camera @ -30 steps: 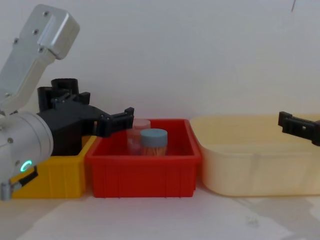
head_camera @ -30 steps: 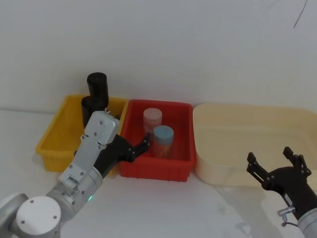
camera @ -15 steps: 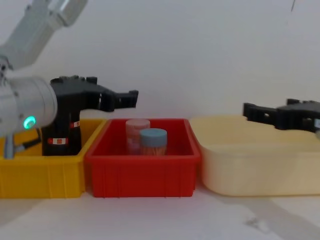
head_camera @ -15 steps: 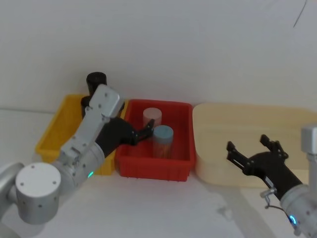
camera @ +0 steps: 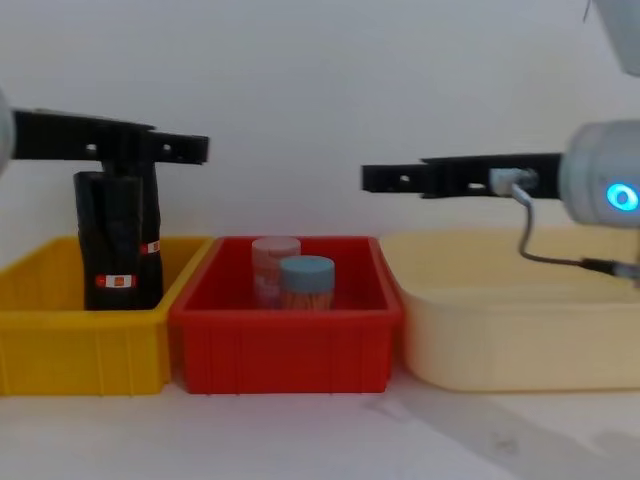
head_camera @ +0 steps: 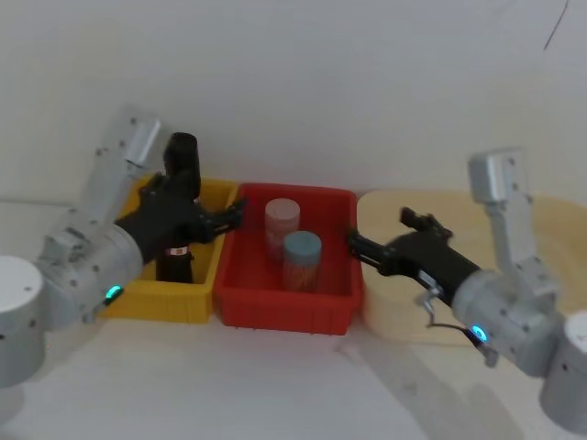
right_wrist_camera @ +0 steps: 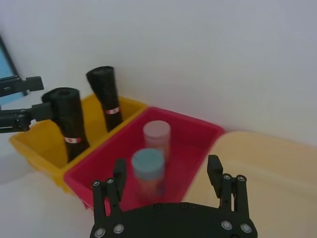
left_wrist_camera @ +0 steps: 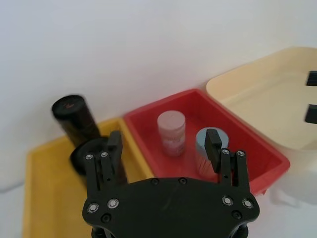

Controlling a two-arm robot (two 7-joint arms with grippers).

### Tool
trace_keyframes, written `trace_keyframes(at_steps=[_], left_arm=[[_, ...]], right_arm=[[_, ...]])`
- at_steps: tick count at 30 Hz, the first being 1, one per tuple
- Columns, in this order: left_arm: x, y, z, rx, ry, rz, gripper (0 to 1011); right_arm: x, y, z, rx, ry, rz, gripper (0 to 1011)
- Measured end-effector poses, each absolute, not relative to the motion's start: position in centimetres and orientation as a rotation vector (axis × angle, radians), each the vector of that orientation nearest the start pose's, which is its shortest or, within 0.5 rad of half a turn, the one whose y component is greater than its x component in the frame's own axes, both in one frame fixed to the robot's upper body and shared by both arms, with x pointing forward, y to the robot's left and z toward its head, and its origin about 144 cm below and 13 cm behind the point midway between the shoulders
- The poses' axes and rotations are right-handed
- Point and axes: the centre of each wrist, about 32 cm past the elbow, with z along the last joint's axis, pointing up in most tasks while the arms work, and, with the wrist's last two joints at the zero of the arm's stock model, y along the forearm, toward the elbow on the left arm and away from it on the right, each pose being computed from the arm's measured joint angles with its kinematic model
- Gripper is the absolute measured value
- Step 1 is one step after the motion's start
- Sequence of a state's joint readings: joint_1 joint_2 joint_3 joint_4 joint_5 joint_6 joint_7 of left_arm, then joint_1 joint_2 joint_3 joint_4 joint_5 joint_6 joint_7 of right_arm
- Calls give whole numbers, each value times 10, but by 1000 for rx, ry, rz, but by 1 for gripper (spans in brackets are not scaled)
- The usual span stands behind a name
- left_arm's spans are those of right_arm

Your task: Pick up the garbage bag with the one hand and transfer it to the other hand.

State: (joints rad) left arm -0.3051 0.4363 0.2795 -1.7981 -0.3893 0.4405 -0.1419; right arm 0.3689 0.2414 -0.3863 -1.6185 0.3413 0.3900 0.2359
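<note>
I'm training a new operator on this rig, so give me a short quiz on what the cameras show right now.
1. True or false: the left gripper and the right gripper are both open and empty.
2. How many black rolls stand in the yellow bin?
3. The blue-lidded jar sits in: A) yellow bin, B) red bin, C) cream tub.
Key: 1 true; 2 two; 3 B.
</note>
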Motion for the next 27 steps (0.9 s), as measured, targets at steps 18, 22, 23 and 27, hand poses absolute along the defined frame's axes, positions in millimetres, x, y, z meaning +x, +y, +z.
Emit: trace_keyframes(at_steps=[18, 22, 23, 27], left_arm=[[488, 294, 1313, 184, 74, 1161, 1001], [489, 301, 1313, 204, 86, 1168, 1001], [490, 304, 1313, 211, 88, 1168, 1001], [494, 309, 1312, 227, 94, 1164, 1001]], right_arm=[[563, -131, 1290, -182, 68, -837, 1000], [569, -123, 1293, -196, 76, -824, 1000], [570, -122, 1293, -199, 78, -822, 1000], [575, -118, 1294, -209, 87, -814, 999]])
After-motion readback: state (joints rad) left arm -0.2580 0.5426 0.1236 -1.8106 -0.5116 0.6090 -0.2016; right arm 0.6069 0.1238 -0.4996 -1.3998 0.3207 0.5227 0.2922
